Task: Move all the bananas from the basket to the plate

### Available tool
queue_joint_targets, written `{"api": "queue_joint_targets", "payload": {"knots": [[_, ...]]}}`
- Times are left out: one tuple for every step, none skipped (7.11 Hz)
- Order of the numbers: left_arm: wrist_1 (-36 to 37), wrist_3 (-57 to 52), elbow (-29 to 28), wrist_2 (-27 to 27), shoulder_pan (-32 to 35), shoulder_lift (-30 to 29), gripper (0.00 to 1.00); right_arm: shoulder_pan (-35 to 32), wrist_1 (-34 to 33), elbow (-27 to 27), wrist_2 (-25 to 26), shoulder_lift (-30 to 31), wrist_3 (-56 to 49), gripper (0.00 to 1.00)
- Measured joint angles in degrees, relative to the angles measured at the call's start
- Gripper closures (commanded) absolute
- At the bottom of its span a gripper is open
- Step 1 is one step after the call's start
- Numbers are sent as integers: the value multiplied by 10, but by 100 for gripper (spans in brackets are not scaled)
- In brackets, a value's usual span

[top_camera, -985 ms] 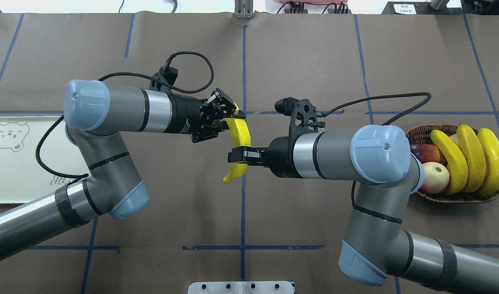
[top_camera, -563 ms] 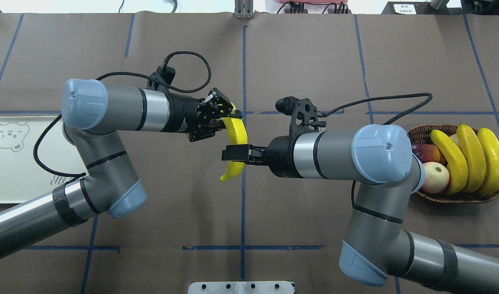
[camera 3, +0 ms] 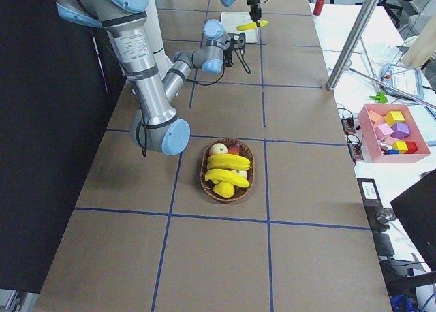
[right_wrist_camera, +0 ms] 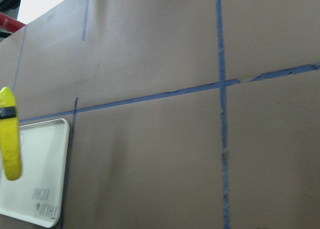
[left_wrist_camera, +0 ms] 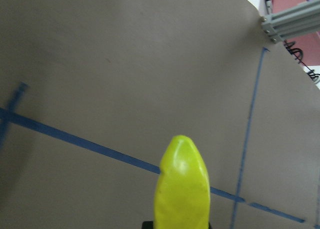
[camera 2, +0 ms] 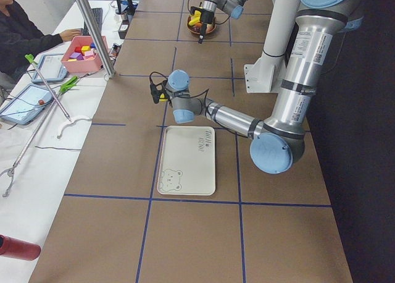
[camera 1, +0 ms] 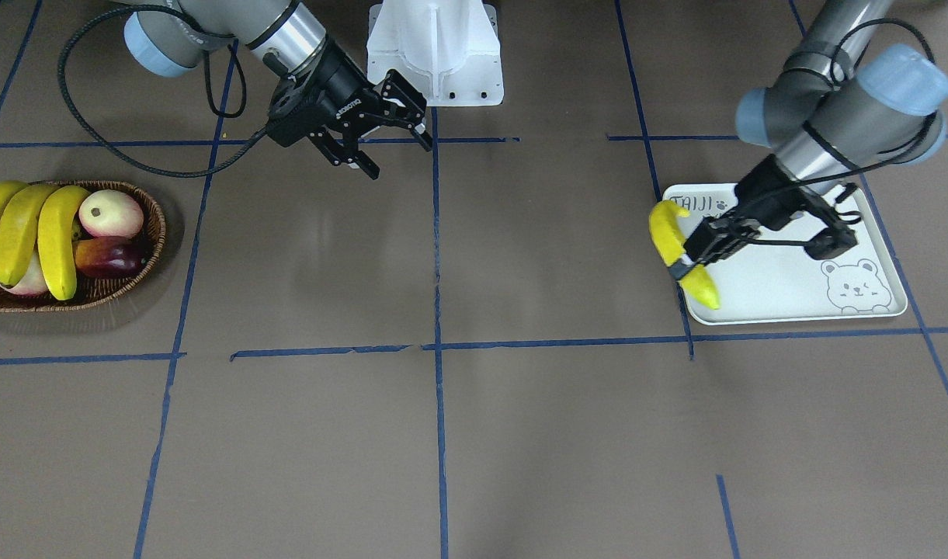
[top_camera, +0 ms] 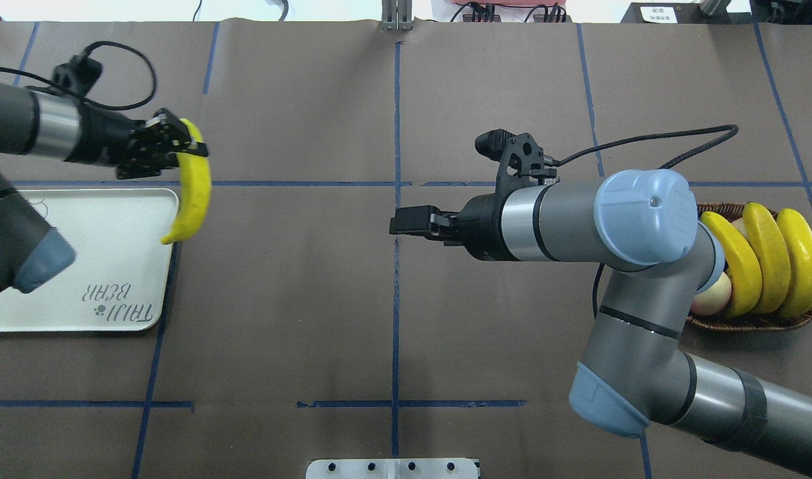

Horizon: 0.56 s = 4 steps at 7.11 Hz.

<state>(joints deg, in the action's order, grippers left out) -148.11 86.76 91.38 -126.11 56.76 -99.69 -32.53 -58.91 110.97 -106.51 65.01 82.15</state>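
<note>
My left gripper (top_camera: 187,150) is shut on the top of one yellow banana (top_camera: 194,193). The banana hangs over the far right corner of the cream plate (top_camera: 80,253). In the front view the banana (camera 1: 666,233) sits over the plate's (camera 1: 769,287) edge, in the left gripper (camera 1: 682,266). Its tip shows at the bottom of the left wrist view (left_wrist_camera: 182,184). My right gripper (top_camera: 400,223) is open and empty near the table's middle, also seen from the front (camera 1: 400,155). Three bananas (top_camera: 765,256) lie in the wicker basket (top_camera: 745,322) at the right.
The basket (camera 1: 155,256) also holds a pale peach (camera 1: 110,213) and a dark red fruit (camera 1: 105,256). The white robot base (camera 1: 435,46) stands at the table's near edge. Blue tape lines cross the brown table. A pink box of blocks (camera 3: 395,131) sits off the table.
My left arm has carried the banana from the table's middle leftward to the plate's edge. My right gripper, which was at the banana, is now apart from it and empty.
</note>
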Motion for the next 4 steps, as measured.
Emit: {"api": "queue_joint_targets", "payload": {"knots": [[4,-84,-7,-4,24,48,100,-29,-43,4,-30,8,-26,1],[9,-173,-15,0,44,91,100,-51,-86,5,-50,16,-64,1],[18,-246,-21,10,58,124,100,-67,-129,5,-59,23,-110,0],[27,-296,-26,24,64,146,100,-78,-160,7,-62,29,-147,0]]}}
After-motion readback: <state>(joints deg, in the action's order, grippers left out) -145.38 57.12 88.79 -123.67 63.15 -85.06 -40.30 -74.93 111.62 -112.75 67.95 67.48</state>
